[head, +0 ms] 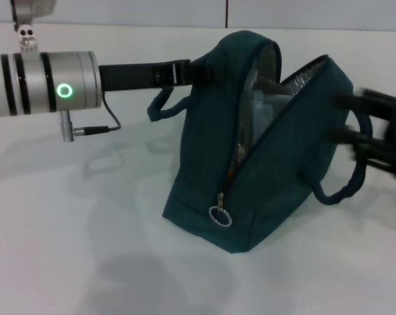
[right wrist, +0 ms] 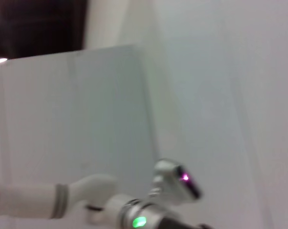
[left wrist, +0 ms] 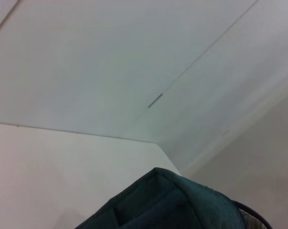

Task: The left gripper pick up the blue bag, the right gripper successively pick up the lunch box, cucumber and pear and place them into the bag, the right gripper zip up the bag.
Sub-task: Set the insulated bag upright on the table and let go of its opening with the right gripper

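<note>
the left hand [head: 196, 71] is clenched on the blue bag [head: 276, 170]'s rim; the right hand [head: 375, 134], grip unclear, could topple it by snagging a handle.

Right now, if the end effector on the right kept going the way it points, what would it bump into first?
Probably the dark teal fabric bag: the black right end effector points leftward at the bag's side, by its loop handle. It is blurred, so depth is uncertain.

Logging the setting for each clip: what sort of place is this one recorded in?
Probably a lab or test bench rather than a home: a plain white table, bare white panelled walls, and only the blue bag held at its top edge by the left gripper.
</note>
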